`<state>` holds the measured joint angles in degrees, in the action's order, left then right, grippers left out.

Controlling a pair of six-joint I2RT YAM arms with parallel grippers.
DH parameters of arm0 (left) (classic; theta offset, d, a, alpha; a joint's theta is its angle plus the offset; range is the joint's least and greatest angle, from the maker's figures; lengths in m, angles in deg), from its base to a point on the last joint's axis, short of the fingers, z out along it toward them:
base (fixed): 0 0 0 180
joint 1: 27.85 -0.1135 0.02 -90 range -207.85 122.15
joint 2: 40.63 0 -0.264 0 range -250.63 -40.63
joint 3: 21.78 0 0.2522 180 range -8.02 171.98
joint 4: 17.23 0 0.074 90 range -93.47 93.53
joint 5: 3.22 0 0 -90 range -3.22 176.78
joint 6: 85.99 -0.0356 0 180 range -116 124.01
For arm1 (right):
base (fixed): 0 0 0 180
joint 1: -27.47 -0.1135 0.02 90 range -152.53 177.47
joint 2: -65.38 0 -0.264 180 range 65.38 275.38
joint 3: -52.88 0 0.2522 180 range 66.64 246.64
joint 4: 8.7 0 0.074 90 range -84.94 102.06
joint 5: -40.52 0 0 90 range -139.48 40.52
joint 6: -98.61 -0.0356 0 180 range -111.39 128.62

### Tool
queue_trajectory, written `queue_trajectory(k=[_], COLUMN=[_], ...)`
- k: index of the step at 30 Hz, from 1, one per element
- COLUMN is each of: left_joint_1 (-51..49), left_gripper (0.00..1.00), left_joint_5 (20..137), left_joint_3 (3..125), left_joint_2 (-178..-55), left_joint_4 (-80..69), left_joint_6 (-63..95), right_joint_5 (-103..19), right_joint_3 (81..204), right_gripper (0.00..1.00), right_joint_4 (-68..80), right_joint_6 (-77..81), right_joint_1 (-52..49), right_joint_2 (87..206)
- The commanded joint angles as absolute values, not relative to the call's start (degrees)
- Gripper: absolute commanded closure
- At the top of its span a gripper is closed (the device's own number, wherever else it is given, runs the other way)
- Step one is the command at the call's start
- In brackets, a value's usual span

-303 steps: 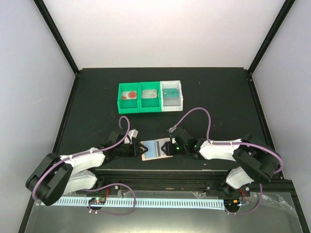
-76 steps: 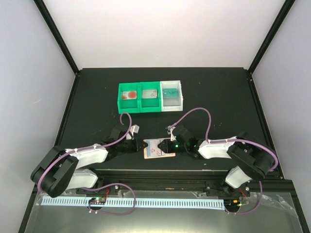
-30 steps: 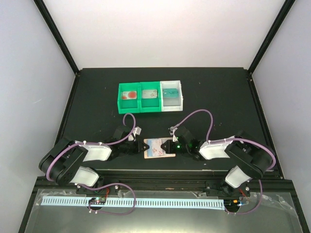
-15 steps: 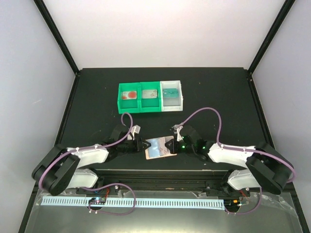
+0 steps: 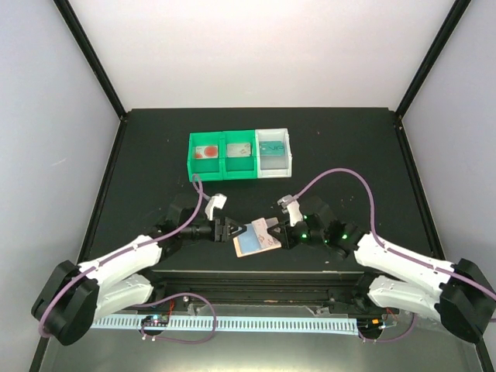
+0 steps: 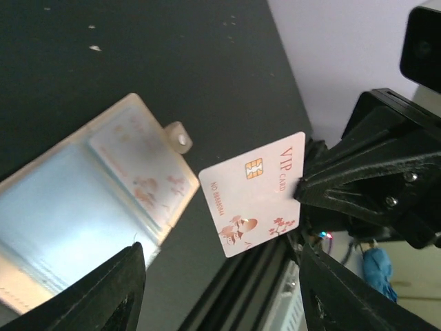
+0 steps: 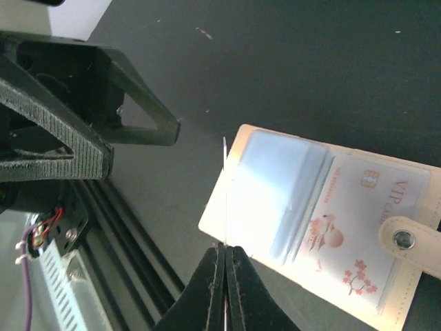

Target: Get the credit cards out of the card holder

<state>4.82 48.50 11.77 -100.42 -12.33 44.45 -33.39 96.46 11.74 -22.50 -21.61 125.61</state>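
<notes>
The tan card holder [image 5: 249,245] lies open on the black table, blue-grey panel up; it also shows in the left wrist view [image 6: 83,207] and the right wrist view [image 7: 275,189]. My right gripper [image 5: 277,230] is shut on a white credit card with red print [image 6: 258,196], held just above the holder's right part and seen edge-on in the right wrist view [image 7: 224,186]. Another white and red card [image 7: 358,231] sits in the holder's pocket under the snap tab [image 7: 406,239]. My left gripper [image 5: 230,229] is open at the holder's left edge, holding nothing.
Two green bins [image 5: 222,167] and a white bin [image 5: 288,155] stand at the back, holding a red and white card [image 5: 207,151], a grey card [image 5: 239,150] and a teal card [image 5: 272,151]. The table's front rail [image 5: 256,283] runs just below the holder.
My right gripper has lifted the white and red card clear of the holder. Both grippers have risen and the holder has shifted slightly.
</notes>
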Motion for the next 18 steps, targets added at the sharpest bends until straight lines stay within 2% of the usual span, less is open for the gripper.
queue_trajectory(k=[1, 9, 16, 18], left_joint_1=[5.1, 5.1, 5.1, 5.1], left_gripper=[0.37, 0.41, 0.60, 0.60], left_joint_5=[41.1, 35.7, 32.0, 31.3], left_joint_3=[13.6, 15.4, 15.6, 15.1], left_joint_2=[-97.7, -91.1, -87.7, -87.2], left_joint_4=[-13.3, -7.5, -6.4, -7.8], left_joint_6=[42.4, 38.3, 37.2, 37.9], right_joint_5=[-27.5, -15.1, -7.6, -7.3], right_joint_3=[99.3, 103.0, 102.6, 102.1], right_gripper=[0.99, 0.99, 0.99, 0.99], right_joint_4=[18.8, 25.1, 22.9, 21.7], right_joint_6=[-17.3, -11.5, -11.4, -11.7], right_joint_1=[-21.3, -21.3, -21.3, -21.3], right_joint_2=[122.3, 118.0, 116.4, 116.4])
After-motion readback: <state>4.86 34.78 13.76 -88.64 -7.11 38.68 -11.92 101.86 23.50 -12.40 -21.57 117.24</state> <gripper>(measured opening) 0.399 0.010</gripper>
